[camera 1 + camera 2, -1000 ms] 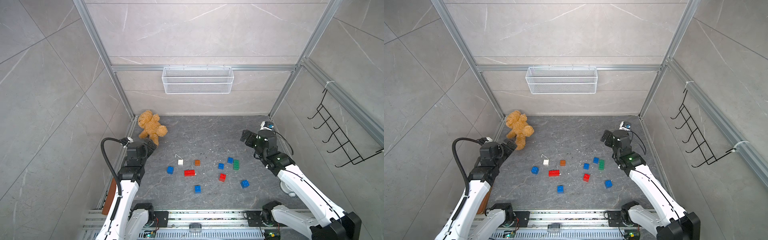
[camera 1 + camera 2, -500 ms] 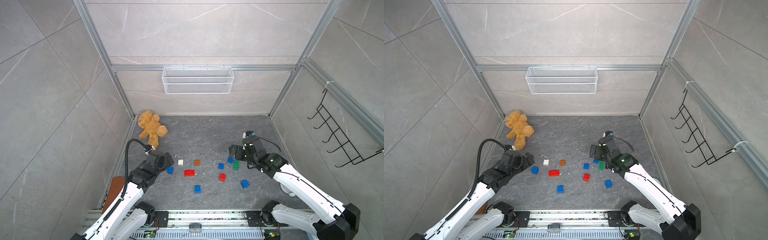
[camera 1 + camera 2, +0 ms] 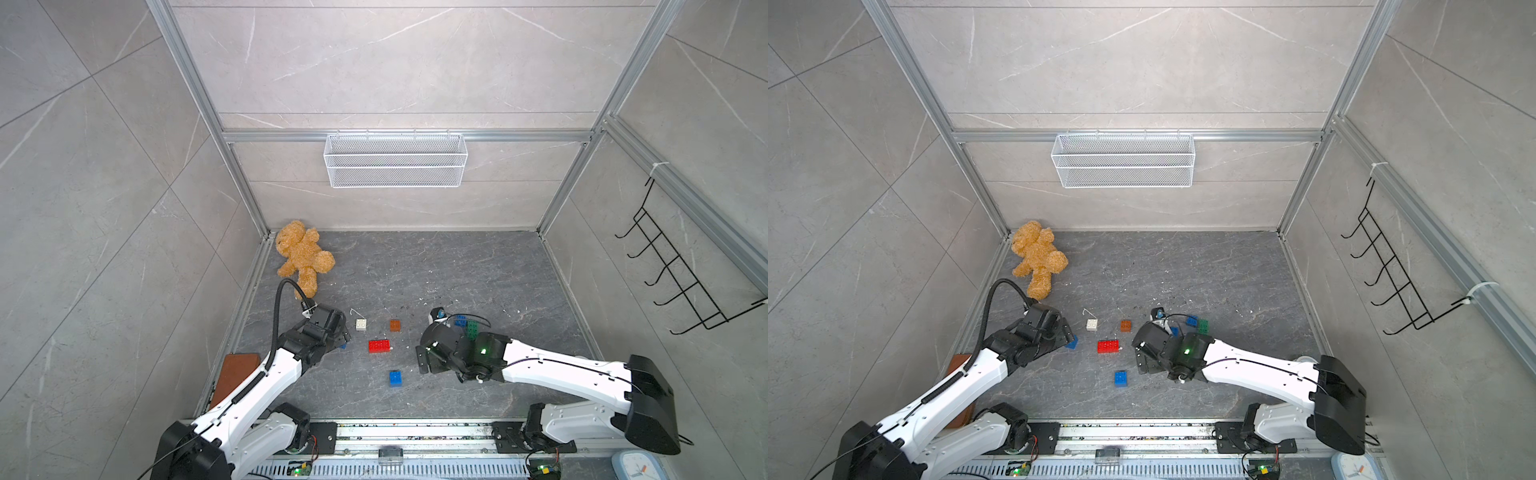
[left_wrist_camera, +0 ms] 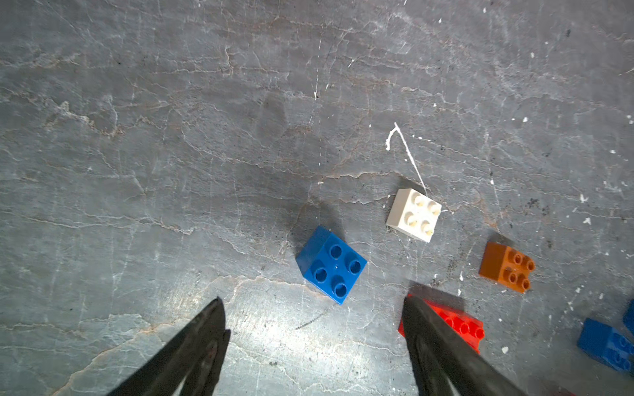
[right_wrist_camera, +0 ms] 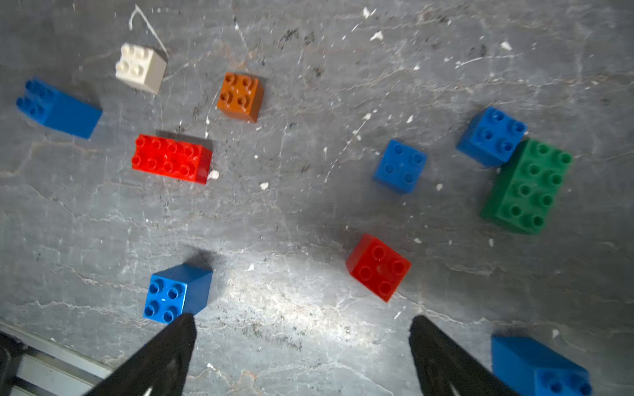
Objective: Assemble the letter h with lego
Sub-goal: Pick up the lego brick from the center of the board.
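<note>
Step in hand: reaching for the first bricks, with nothing assembled yet. The lego lies scattered singly on the dark grey stone-look tabletop [image 3: 415, 270], and none is stacked as far as we can see.

The left gripper [image 4: 313, 300] hovers low, jaws apart and empty. A small blue square studded brick [image 4: 331, 264] sits just ahead of the gap, turned corner-on to the fingers. The right gripper [image 5: 301, 318] stands wide and empty. A second blue square brick [image 5: 176, 293] lies at one fingertip and a red square brick [image 5: 378, 267] just ahead of the other. A long red brick [image 5: 171, 158] and a long green brick [image 5: 528, 187] lie further out, well apart.

Next move, in our judgement: the left arm advances and lowers to straddle the blue brick, likely turning the wrist to meet flat faces, then closes.

Against one second ago: both arms were drawn back by the side walls, and now both stretch over the bricks. The bricks themselves have not shifted.
</note>
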